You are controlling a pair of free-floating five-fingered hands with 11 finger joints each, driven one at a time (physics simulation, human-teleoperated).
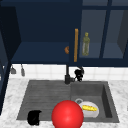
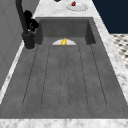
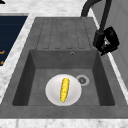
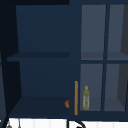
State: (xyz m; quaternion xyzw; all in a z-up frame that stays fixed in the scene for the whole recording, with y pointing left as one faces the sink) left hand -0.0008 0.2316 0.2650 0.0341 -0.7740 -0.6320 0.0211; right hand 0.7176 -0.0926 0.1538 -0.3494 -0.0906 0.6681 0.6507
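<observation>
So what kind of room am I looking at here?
It looks like a simulated kitchen: a grey sink with a black faucet set in a marble counter, a plate holding a corn cob in the basin, and a dark blue wall cabinet above.

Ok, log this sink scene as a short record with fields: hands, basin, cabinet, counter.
left hand: at the sink's front edge, by the draining board
right hand: at the faucet, fingers curled
basin: white plate bearing a corn cob, beside the drain
cabinet: green bottle behind the glass door
foreground: red ball
</observation>
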